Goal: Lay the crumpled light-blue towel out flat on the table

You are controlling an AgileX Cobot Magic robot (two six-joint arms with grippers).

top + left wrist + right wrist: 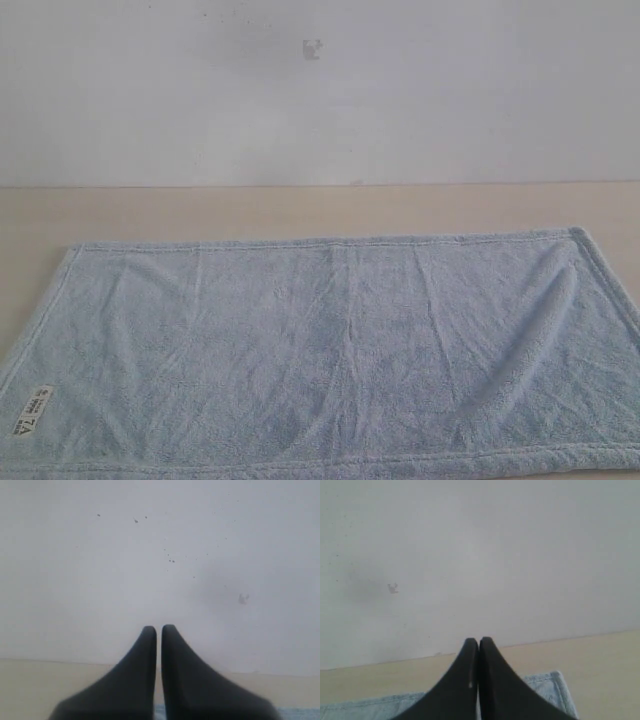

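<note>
Beneath the right gripper lies the towel.

Near right corner of the towel beyond the exterior view's edge; label print illegibly small.

You get soft, even, washed-out light with faint shadows; the left claw and right claw blur near the lens.

the left fingers of my jaws are matte black, wide at the base and sweeping inward to slim rounded tips. my right fingers share that shape, with a tiny pale speck on one inner edge.
</note>
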